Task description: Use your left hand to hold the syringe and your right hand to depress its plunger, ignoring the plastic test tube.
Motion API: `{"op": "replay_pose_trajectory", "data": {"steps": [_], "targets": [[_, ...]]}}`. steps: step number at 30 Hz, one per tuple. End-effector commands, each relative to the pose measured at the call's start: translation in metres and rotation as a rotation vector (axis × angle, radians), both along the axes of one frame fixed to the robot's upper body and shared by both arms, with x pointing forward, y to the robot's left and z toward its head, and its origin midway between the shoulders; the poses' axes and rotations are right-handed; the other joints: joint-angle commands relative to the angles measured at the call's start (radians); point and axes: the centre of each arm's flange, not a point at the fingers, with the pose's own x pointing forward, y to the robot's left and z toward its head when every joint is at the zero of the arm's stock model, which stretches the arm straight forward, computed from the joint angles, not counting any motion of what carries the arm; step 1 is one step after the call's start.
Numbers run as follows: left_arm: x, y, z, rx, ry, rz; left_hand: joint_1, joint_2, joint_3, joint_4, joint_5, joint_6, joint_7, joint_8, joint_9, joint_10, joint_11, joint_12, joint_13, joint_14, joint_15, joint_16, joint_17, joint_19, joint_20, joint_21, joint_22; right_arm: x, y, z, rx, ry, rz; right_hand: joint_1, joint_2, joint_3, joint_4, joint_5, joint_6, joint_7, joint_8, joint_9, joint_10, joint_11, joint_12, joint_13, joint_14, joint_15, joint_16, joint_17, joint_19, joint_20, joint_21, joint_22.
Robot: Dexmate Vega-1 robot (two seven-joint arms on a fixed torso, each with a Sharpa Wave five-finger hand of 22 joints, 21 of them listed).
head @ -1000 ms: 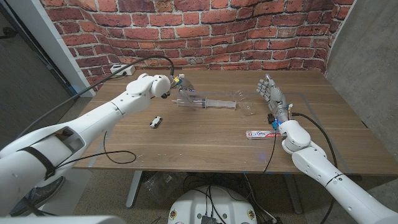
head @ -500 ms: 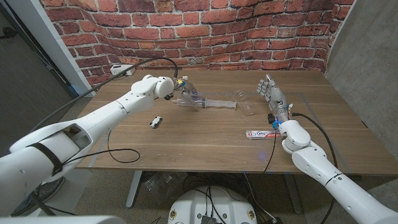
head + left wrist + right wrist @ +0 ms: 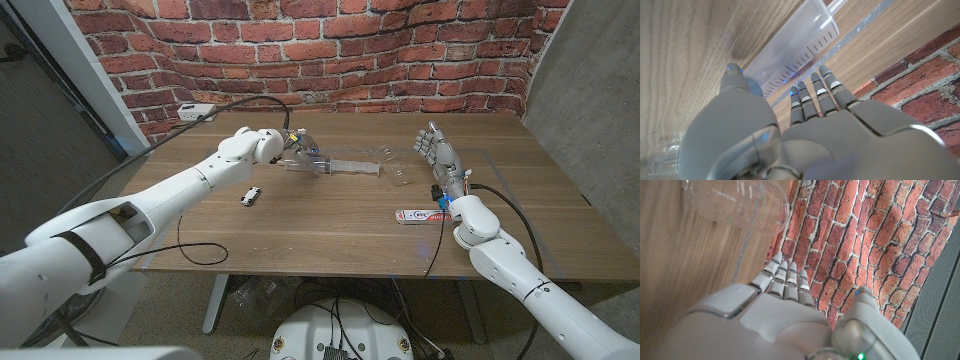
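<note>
Left hand at the syringe, right hand waiting apart

The wooden table (image 3: pixel 330 225) carries it all: the left hand (image 3: pixel 297 150) sits at one end of the clear syringe (image 3: pixel 345 166), which lies flat mid-table, fingers spread along its barrel, though I cannot tell if it grips; the right hand (image 3: pixel 440 158) stands upright and empty, fingers apart, near the plastic test tube (image 3: pixel 392 158); a white tube (image 3: pixel 420 216) and a small black-and-white object (image 3: pixel 250 196) lie nearer the front edge
</note>
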Motion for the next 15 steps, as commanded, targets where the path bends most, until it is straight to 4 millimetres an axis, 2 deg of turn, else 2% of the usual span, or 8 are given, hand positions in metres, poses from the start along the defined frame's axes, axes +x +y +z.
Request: {"op": "replay_pose_trajectory", "data": {"steps": [1, 8, 15], "targets": [[0.005, -0.004, -0.017, -0.010, -0.008, -0.010, 0.007, 0.003, 0.005, -0.006, 0.007, 0.015, 0.002, 0.009, 0.002, 0.015, -0.001, 0.005, 0.005, 0.012, -0.051, 0.008, 0.003, 0.013, 0.000, 0.005, 0.003, -0.002, -0.001, -0.001, 0.001, 0.002, 0.001, 0.013, -0.002, 0.001, -0.003, -0.004, 0.003, 0.006, -0.001, 0.002, 0.009, 0.004, 0.000, 0.002, 0.005, 0.003, 0.000, 0.004, 0.002, 0.007, 0.003, 0.002], [0.009, -0.001, -0.025, -0.040, -0.004, -0.012, 0.040, 0.010, 0.014, -0.018, 0.007, 0.041, -0.003, 0.016, 0.002, 0.044, -0.007, 0.011, 0.005, 0.049, -0.062, 0.015, 0.001, 0.054, -0.010, 0.019, 0.002, 0.000, 0.001, 0.000, -0.006, 0.009, 0.006, 0.013, -0.002, 0.000, -0.003, -0.004, 0.003, 0.006, -0.001, 0.002, 0.009, 0.004, 0.000, 0.002, 0.005, 0.003, 0.000, 0.004, 0.003, 0.007, 0.003, 0.002], [0.013, 0.001, -0.032, -0.082, 0.008, -0.033, 0.100, 0.029, 0.036, -0.036, 0.000, 0.088, 0.006, 0.027, 0.002, 0.085, -0.010, 0.016, 0.004, 0.099, -0.067, 0.020, 0.000, 0.129, 0.003, 0.041, -0.002, 0.002, 0.004, 0.002, -0.009, 0.012, 0.010, 0.013, -0.001, 0.000, -0.003, -0.005, 0.004, 0.006, -0.001, 0.002, 0.010, 0.004, 0.000, 0.002, 0.005, 0.003, 0.000, 0.004, 0.003, 0.007, 0.002, 0.002]]}}
